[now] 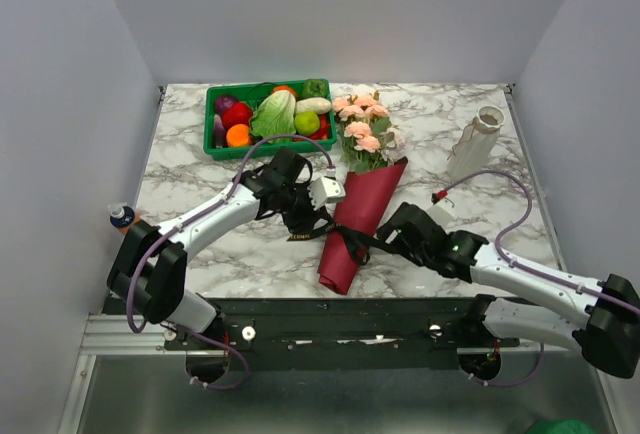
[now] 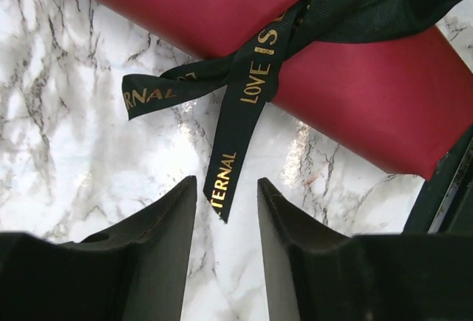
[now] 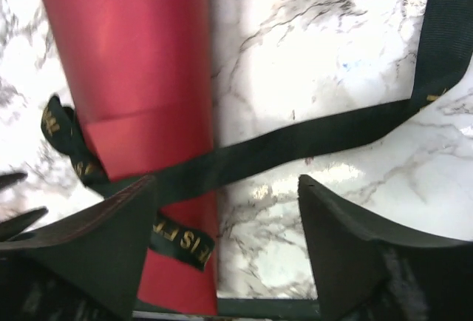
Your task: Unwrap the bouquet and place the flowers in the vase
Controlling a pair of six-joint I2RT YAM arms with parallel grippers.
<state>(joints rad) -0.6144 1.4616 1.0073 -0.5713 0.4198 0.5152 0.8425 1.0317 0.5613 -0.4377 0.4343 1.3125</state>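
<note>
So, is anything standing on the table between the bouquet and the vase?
Nothing visible does. Only bare table lies between the bouquet and the vase at the far right. The green tray sits on the bouquet's other side. The black ribbon is wrapped around its red paper.

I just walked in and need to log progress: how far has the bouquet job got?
Done: nothing finished; the flowers still sit in the red paper, with the ribbon wound around it. In hand: the left pincer and right pincer stand open at the ribbon's loose ends, gripping nothing. Left to do: free ribbon, open paper, move flowers into the vase, which holds none.
</note>
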